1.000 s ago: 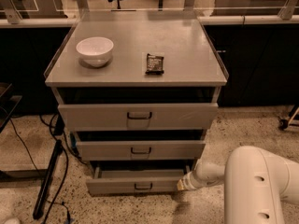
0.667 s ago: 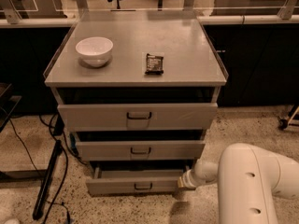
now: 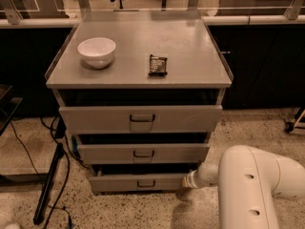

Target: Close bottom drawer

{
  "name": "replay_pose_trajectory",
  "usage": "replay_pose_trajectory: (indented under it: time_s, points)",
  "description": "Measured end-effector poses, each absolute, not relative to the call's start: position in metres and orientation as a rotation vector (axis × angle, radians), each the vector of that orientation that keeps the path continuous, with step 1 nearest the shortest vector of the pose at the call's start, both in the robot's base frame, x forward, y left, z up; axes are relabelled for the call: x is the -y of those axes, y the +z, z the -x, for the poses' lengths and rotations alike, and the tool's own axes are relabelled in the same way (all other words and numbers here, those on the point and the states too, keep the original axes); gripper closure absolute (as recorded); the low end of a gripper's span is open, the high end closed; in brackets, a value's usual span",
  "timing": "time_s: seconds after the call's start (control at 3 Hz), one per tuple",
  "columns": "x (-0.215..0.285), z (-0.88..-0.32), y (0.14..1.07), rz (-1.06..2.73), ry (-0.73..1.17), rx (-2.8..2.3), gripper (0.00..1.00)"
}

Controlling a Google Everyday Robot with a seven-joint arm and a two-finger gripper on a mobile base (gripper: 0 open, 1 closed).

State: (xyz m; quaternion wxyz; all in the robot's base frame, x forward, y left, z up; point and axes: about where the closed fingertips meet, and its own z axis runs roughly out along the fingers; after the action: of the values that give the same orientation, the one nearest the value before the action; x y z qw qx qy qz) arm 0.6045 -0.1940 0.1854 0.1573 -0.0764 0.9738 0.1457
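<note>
The grey cabinet has three drawers, all pulled out a little. The bottom drawer (image 3: 119, 182) is the lowest, with a shallow front and a small dark loop handle (image 3: 146, 183). It stands out slightly from the cabinet, with a dark gap above it. My gripper (image 3: 189, 180) is at the end of the white arm (image 3: 248, 185), low at the right end of the bottom drawer's front. It looks to be against the panel. The arm hides little of it.
The middle drawer (image 3: 143, 153) and the tall top drawer (image 3: 141, 119) sit above. On the cabinet top (image 3: 190, 56) are a white bowl (image 3: 96, 51) and a dark snack packet (image 3: 157, 64). Black cables and a stand leg (image 3: 50, 175) lie at the left on the speckled floor.
The white arm has shifted a little to the left, towards the cabinet. The bottom drawer has moved further into the cabinet.
</note>
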Motion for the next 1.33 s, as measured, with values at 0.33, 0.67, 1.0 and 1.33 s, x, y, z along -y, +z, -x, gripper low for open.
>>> replay_pose_trajectory:
  time_s: [0.33, 0.67, 1.0, 1.33]
  points:
    - [0.197, -0.61, 0.185, 0.204, 0.406, -2.774, 1.0]
    - [0.197, -0.61, 0.185, 0.204, 0.406, -2.774, 1.0]
    - [0.203, -0.627, 0.188, 0.167, 0.402, -2.744, 1.0]
    - [0.21, -0.639, 0.191, 0.132, 0.402, -2.722, 1.0]
